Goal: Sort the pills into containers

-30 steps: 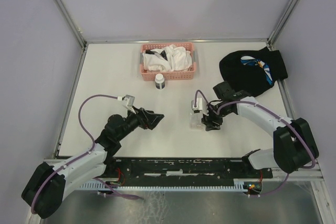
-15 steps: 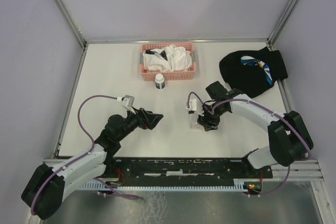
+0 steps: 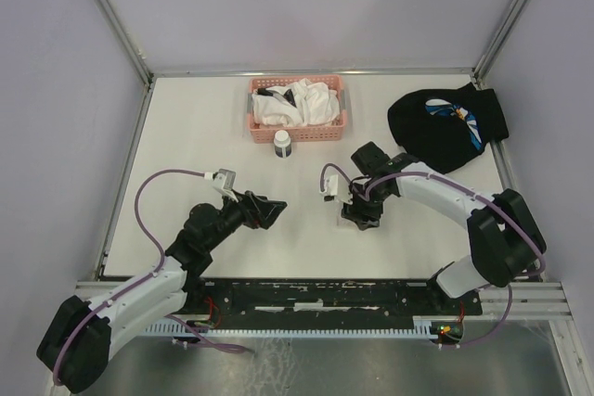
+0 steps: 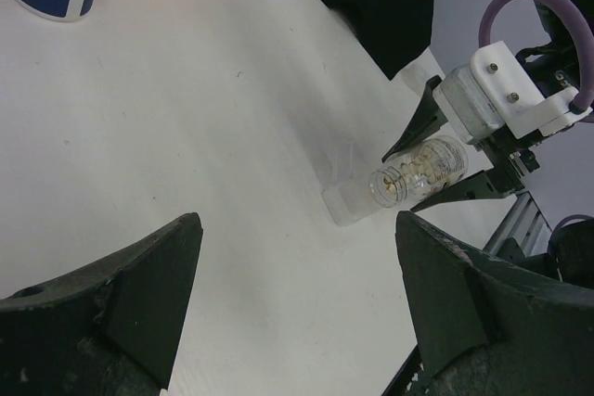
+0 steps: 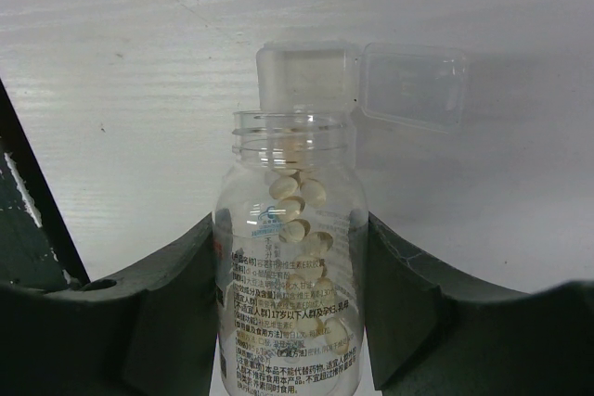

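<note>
Right gripper [image 3: 362, 213] sits mid-counter. The left gripper [image 3: 269, 210] hangs just left of centre, spread wide and empty. Left wrist view: the right one clamps a tilted bottle [image 4: 422, 172], its mouth by the clear box [image 4: 345, 203]. Right wrist view: pale pills [image 5: 295, 220] fill the uncapped bottle, and the box lies open.

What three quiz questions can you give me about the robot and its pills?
1. True or false: the left end effector holds the pill bottle.
2. The bottle is: A capped and upright; B uncapped, mouth toward the clear box; C lying loose, untouched.
3. Fill in: the clear box's lid is ____.
Key: 1 false, the right end effector grips it; 2 B; 3 open.
</note>
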Tool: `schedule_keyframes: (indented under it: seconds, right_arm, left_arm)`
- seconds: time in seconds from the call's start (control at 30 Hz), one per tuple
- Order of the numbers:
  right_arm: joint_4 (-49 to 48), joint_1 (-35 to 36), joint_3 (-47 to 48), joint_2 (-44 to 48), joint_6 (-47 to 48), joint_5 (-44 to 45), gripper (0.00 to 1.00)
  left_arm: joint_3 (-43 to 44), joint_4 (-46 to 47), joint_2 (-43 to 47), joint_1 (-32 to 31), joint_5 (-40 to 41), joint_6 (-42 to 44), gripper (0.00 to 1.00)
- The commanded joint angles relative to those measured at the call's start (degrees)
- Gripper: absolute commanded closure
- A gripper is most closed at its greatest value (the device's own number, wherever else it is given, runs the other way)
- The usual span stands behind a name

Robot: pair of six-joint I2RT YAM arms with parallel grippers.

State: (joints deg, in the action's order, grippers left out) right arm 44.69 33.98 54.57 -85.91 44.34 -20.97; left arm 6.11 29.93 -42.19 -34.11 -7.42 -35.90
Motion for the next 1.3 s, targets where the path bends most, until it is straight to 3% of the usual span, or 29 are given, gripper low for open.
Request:
schedule_keyframes:
  seconds: [0.0, 1.27]
  right_arm:
    - [1.2, 1.2, 2.9, -0.8, -1.6, 2.9, 0.95]
    - [5.1, 5.0, 7.3, -4.3, -4.4, 9.5, 0.95]
  left_arm:
    - [-0.4, 0.8, 0.7, 0.0, 1.4, 2.6, 0.09]
    - [-0.4, 0.6, -0.3, 0.0, 2.0, 2.8, 0.09]
